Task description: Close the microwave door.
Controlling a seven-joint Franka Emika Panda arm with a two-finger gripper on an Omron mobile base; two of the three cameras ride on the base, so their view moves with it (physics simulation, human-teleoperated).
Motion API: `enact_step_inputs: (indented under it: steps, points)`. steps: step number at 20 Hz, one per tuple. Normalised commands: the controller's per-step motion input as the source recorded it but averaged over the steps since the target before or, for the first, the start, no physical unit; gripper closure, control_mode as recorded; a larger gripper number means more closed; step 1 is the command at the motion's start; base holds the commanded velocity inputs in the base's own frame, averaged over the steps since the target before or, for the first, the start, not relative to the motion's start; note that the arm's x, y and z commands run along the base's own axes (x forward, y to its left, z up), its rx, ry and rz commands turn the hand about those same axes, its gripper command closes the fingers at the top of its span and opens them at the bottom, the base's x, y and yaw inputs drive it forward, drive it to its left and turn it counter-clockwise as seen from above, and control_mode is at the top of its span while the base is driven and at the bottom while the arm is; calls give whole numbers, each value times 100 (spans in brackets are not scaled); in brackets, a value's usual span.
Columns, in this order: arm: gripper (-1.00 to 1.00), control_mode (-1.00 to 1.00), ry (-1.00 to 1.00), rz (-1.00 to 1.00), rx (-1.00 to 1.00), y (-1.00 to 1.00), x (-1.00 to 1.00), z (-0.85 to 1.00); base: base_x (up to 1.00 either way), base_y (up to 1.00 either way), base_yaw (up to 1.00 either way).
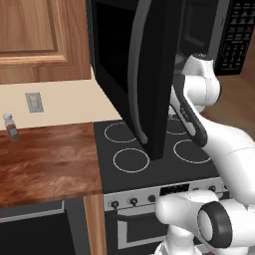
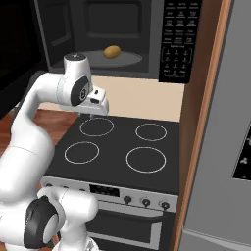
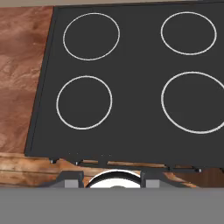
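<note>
The microwave door (image 1: pixel 122 69) stands swung wide open toward me, a glossy black panel with its long curved grey handle (image 1: pixel 135 74) facing out. In the right base view the door is a black slab (image 2: pixel 13 46) at the left edge. The microwave (image 2: pixel 117 34) hangs above the stove, its grey cavity exposed and its keypad (image 2: pixel 178 40) on the right. My gripper (image 2: pixel 91 115) points straight down over the front part of the stovetop, below the cavity and right of the door, touching nothing. Its fingertips (image 3: pixel 70 177) sit wide apart around the gripper (image 3: pixel 110 178), open and holding nothing.
A yellow-brown potato (image 2: pixel 112 51) lies on the microwave's turntable. Below is the black stovetop (image 2: pixel 122 147) with ring burners and oven knobs (image 1: pixel 133 201). A wooden counter (image 1: pixel 45 164) with a small shaker (image 1: pixel 10 127) lies left; a grey fridge (image 2: pixel 220 147) stands right.
</note>
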Motion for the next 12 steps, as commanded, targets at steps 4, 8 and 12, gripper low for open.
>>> enact_step_inputs:
  steps: [4,8,12]
  points:
    - [-100,-100,-12,0,0,0,-50,0,0,0,0]
    - [-100,-100,-36,2,0,2,-99,16,0,0,0]
    - [-100,-100,-47,1,0,10,-100,29,0,0,0]
